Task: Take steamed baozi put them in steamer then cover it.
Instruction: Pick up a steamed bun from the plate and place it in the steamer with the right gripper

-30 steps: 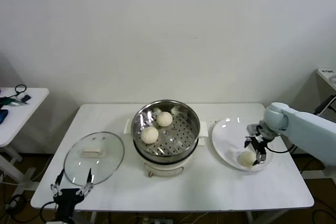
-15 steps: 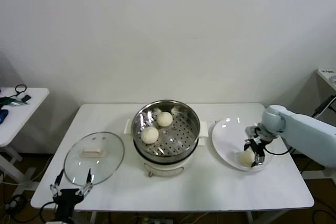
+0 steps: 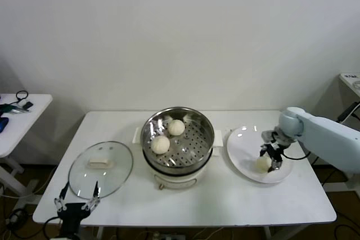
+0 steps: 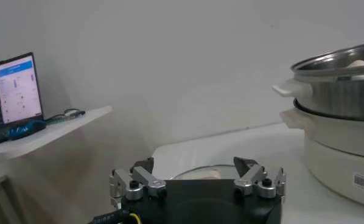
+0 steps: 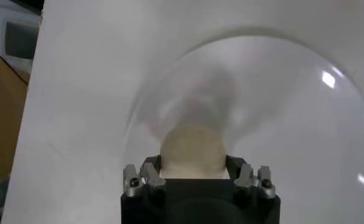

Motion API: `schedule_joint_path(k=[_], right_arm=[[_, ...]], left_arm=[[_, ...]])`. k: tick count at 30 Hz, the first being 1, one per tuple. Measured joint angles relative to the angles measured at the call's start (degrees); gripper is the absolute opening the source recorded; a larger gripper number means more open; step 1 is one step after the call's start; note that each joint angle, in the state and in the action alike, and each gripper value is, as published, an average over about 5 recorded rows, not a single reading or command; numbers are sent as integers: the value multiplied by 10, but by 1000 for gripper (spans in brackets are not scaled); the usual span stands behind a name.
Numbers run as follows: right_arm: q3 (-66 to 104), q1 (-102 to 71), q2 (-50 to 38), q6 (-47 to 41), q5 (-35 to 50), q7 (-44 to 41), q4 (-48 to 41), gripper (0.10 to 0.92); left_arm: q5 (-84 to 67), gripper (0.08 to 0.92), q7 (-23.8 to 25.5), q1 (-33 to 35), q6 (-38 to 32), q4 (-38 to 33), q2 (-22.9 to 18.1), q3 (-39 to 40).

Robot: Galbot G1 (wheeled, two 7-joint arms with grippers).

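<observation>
Over the near part of the white plate (image 3: 242,144), my right gripper (image 3: 268,161) is shut on one cream baozi (image 3: 262,163). In the right wrist view that baozi (image 5: 193,149) sits between the dark fingers of the right gripper (image 5: 193,163), which press on both its sides. Whether it still rests on the plate (image 5: 291,109) I cannot tell. The steel steamer (image 3: 207,125) at table centre holds two baozi (image 3: 161,144) (image 3: 176,127). The glass cover (image 3: 101,168) lies flat to its left. My left gripper (image 3: 76,197) waits open at the front edge, near the cover (image 4: 197,175).
A small side table (image 3: 17,122) with cables stands far left, and a laptop (image 4: 14,85) shows on it. The steamer (image 4: 340,103) rises tall beside my left gripper (image 4: 196,167). Bare tabletop lies in front of the steamer and plate.
My right gripper has closed from open onto the baozi on the plate and shifted slightly back toward the plate's middle. The left arm has not moved.
</observation>
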Motion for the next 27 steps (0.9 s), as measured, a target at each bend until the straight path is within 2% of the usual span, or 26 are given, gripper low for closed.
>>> schedule_joint_path(k=[16, 27], right_arm=[[-52, 185, 81, 183, -63, -56, 66, 687], [-61, 257, 170, 251, -62, -71, 107, 693]], left_arm=[[10, 823, 0, 4, 4, -10, 3, 6], [10, 823, 1, 15, -4, -9, 1, 7]])
